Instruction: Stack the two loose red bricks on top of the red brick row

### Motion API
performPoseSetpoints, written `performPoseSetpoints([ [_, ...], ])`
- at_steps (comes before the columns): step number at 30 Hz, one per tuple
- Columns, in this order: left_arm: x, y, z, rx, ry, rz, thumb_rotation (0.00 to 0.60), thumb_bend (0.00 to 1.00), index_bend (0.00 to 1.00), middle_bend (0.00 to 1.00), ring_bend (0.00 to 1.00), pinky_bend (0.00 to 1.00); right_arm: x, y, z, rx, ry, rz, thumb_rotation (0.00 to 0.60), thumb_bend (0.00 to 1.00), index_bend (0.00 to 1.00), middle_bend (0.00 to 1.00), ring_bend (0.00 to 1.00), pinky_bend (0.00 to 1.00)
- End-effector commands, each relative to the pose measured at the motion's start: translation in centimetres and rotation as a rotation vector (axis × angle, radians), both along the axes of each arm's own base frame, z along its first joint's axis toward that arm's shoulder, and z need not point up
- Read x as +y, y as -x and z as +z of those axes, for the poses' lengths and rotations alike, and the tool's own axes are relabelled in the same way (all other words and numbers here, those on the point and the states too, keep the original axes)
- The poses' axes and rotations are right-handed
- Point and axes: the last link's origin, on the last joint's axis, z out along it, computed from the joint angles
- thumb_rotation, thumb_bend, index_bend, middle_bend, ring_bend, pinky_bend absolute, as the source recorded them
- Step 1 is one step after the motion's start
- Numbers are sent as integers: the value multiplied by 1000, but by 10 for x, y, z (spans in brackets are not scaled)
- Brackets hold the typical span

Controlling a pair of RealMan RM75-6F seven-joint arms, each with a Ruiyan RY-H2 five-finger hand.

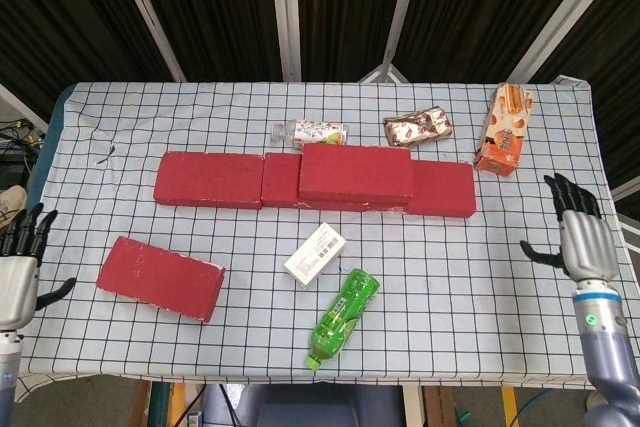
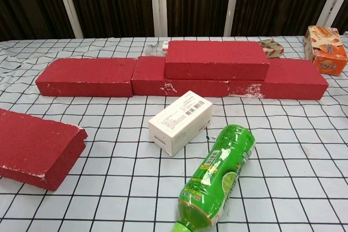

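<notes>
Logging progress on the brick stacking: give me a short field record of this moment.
row: red brick row across the table's middle
stacked: stacked brick on the row's right half
loose: loose brick flat on the cloth, front left
left robot hand: open, at the left table edge, holding nothing
right robot hand: open, at the right edge
clutter: white box, green bottle

A long red brick row [image 1: 215, 180] lies across the checked-cloth table [image 1: 500, 277]; a stacked red brick [image 1: 355, 172] sits on its right half; a loose red brick [image 1: 160, 278] lies before its left end; a white carton [image 1: 316, 254] and a green plastic bottle [image 1: 342, 318] lie before its middle; a small clear bottle [image 1: 309, 132] and a foil snack packet [image 1: 418, 127] lie behind it; an orange snack box [image 1: 503, 129] stands off its right end.
</notes>
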Motion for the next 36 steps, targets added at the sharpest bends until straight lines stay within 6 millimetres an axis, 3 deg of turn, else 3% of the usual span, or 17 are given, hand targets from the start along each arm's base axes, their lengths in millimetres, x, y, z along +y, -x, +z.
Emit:
performPoseSetpoints([
  [1, -1, -7, -12, -23, 45, -41, 600, 133, 22, 13, 23, 187, 61, 37, 6, 25, 32, -16, 600, 273, 0, 0, 0, 0],
  [5, -2, -19, -28, -92, 115, -87, 600, 43, 0, 0, 0, 59, 80, 42, 5, 44, 2, -21, 600, 274, 0, 0, 0, 0],
  [11, 10, -37, -36, -59, 334, -108, 600, 0, 0, 0, 0, 52, 93, 41, 4, 34, -56, -73, 600, 214, 0, 0, 0, 0],
  [21, 39, -64, -35, 84, 579, -56, 600, 0, 0, 0, 0, 0, 100, 39, 16, 13, -18, -153, 600, 211, 0, 0, 0, 0],
  [30, 59, -61, -37, 290, 722, -31, 600, 0, 0, 0, 0, 0, 101, 36, 13, 12, -38, -194, 600, 212, 0, 0, 0, 0],
  [36, 69, -60, -47, 282, 738, -34, 600, 0, 0, 0, 0, 0, 100, 36, 10, 18, -46, -218, 600, 212, 0, 0, 0, 0],
])
